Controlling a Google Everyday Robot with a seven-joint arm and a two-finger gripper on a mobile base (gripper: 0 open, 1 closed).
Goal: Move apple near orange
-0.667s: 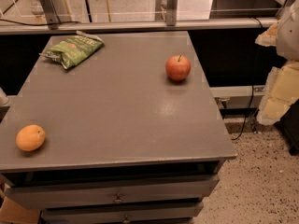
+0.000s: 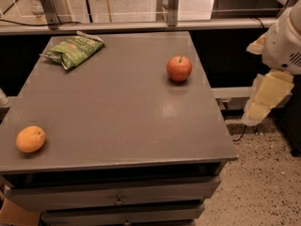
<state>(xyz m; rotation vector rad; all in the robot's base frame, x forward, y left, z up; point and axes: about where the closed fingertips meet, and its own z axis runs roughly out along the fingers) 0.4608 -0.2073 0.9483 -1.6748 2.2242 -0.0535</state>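
The red apple (image 2: 179, 68) with a short dark stem sits on the grey table (image 2: 117, 112), towards its far right. The orange (image 2: 30, 139) lies near the table's front left corner, far from the apple. My gripper (image 2: 264, 99), white arm with pale yellow end parts, hangs off the table's right side, above the floor and to the right of the apple. It touches nothing and holds nothing that I can see.
A green chip bag (image 2: 75, 50) lies at the table's far left. Drawers (image 2: 117, 194) are under the tabletop. A rail with metal posts (image 2: 171, 6) runs behind the table. Speckled floor (image 2: 263, 187) is on the right.
The gripper has shifted a little to the left, closer to the table's right edge. The apple, orange and chip bag have not moved.
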